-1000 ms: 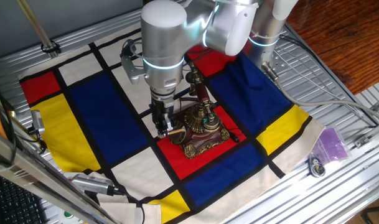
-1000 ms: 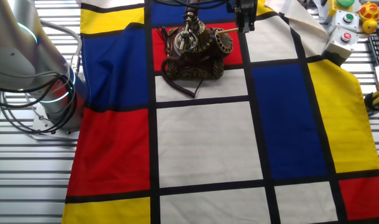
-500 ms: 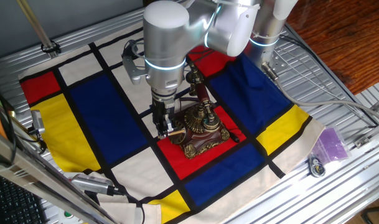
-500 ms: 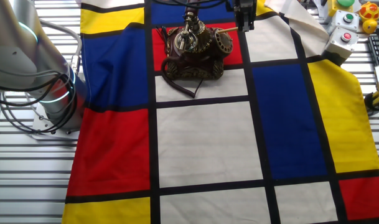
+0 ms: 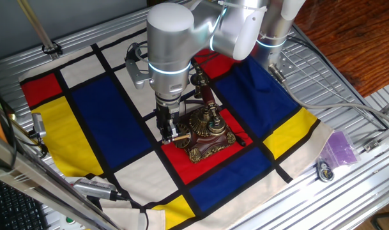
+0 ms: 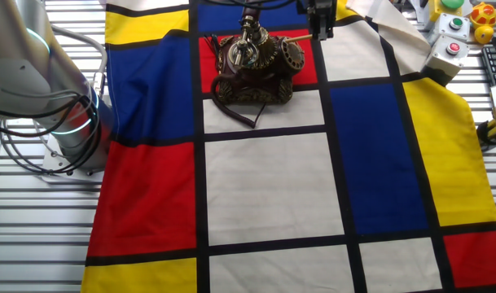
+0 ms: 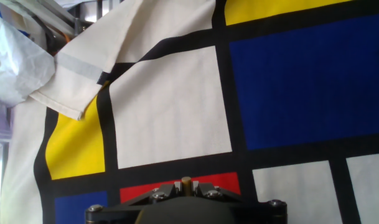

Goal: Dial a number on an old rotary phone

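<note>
The old rotary phone (image 5: pixel 207 131), dark bronze with a reddish body, stands on a red square of the cloth; its round dial (image 6: pixel 292 55) faces my gripper. My gripper (image 5: pixel 168 132) hangs just beside the dial, shut on a thin light wooden stick (image 6: pixel 300 38) that reaches sideways to the dial's upper edge. In the other fixed view the gripper (image 6: pixel 320 26) is at the top, right of the phone (image 6: pixel 252 65). The hand view shows only the stick's end (image 7: pixel 186 182) clamped between the jaws of the gripper (image 7: pixel 186 185); the phone is out of that view.
A checked cloth (image 5: pixel 105 108) in red, blue, yellow and white covers the table. The phone's dark cord (image 6: pixel 235 114) loops onto a white square. A button box (image 6: pixel 447 50) and small toys (image 6: pixel 481 15) sit at one corner, and a purple bag (image 5: pixel 339 148) lies off the cloth.
The gripper and stick have shifted very slightly. The phone has not moved.
</note>
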`<state>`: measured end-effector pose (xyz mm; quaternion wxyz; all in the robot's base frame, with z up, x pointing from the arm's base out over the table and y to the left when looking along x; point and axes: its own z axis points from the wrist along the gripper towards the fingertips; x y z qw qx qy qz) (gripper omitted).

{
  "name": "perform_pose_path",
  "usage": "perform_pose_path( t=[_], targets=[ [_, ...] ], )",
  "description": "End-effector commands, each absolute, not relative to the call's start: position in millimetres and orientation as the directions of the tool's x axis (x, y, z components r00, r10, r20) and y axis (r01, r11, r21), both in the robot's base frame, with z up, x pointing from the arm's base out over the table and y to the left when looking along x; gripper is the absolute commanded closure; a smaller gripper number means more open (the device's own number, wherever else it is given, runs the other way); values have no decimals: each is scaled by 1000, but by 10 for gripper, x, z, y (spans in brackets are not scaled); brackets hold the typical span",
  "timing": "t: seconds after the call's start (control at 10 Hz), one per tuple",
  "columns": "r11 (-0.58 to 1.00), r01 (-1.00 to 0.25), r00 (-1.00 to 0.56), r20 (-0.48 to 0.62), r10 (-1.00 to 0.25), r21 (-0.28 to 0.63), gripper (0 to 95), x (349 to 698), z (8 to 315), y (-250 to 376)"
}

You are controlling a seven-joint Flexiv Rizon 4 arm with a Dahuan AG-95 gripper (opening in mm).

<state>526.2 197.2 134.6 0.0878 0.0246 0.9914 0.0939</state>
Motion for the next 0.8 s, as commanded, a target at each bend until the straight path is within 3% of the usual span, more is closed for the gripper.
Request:
perform_pose_path(
  t=[0.1, 0.8],
  targets=[
    [981, 32, -984, -168, 65, 192, 950, 5273, 1348, 1978],
    [980, 39, -983, -168, 72, 195, 950, 5329, 1322, 2015]
  ],
)
